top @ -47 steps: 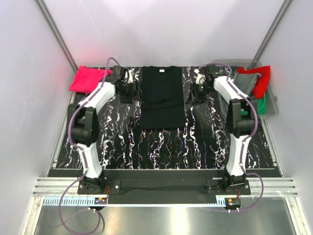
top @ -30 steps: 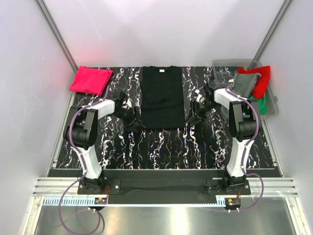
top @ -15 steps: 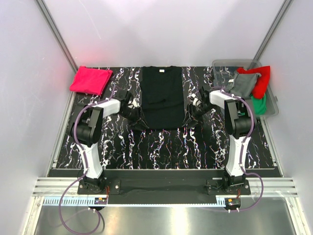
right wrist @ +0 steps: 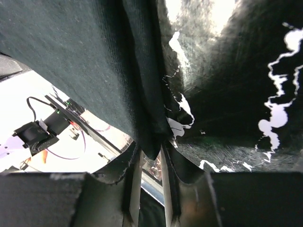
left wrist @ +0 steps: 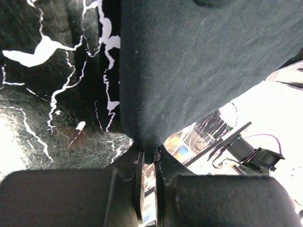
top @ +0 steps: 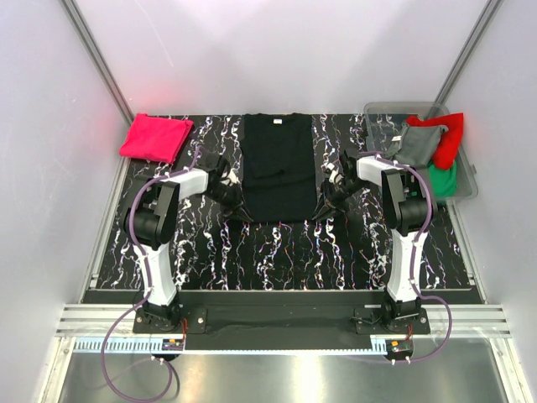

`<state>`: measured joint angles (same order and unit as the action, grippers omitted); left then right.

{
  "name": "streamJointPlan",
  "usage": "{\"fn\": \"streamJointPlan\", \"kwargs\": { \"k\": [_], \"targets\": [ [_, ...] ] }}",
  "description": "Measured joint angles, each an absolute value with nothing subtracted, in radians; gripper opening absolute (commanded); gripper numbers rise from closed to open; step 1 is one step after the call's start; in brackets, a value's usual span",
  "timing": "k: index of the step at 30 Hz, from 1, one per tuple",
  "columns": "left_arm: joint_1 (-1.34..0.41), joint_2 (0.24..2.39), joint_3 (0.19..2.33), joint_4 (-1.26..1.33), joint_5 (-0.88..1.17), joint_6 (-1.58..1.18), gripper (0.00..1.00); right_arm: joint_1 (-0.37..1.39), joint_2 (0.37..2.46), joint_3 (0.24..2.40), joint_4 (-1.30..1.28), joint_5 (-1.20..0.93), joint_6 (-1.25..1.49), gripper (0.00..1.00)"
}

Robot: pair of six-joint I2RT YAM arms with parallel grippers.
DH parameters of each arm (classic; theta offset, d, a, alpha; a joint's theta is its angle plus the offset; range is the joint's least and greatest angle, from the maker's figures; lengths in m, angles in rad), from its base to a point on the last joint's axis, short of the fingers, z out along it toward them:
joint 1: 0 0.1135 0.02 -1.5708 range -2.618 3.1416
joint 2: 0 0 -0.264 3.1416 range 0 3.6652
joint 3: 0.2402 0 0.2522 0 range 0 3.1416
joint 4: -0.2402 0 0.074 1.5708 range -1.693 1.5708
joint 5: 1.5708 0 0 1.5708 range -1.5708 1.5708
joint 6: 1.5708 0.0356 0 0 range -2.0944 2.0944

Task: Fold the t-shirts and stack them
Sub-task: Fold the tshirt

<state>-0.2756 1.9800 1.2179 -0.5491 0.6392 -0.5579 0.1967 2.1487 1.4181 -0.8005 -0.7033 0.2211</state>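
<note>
Two pinches: left fingers (left wrist: 127, 164) and right fingers (right wrist: 177, 165) each clamp a near corner of the black t-shirt (top: 279, 168), flat on the surface (top: 277, 252); shallow bites could slip on lifting, skewing the fold.

1. The black t-shirt (top: 279, 166) is plain black.
2. The table (top: 277, 252) under it is black marble pattern with white veins.
3. Left of it: pink-red t-shirt (top: 156, 137).
4. Right of it: red t-shirt (top: 450, 134), grey t-shirt (top: 419, 144), green t-shirt (top: 445, 179).
</note>
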Motion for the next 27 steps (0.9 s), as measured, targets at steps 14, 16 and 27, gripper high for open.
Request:
{"fn": "streamJointPlan", "kwargs": {
  "k": [14,16,27],
  "targets": [
    [-0.276,1.977,1.301,-0.575,0.634,-0.507,0.0,0.192,2.117,1.398,-0.757,-0.697,0.245,0.0],
    [-0.276,1.967,1.32,-0.586,0.63,-0.489,0.0,0.191,2.073,1.386,-0.752,-0.697,0.245,0.0],
    [-0.276,1.731,1.378,-0.64,0.622,-0.438,0.0,0.168,1.689,1.276,-0.762,-0.702,0.256,0.0]
  ]
}}
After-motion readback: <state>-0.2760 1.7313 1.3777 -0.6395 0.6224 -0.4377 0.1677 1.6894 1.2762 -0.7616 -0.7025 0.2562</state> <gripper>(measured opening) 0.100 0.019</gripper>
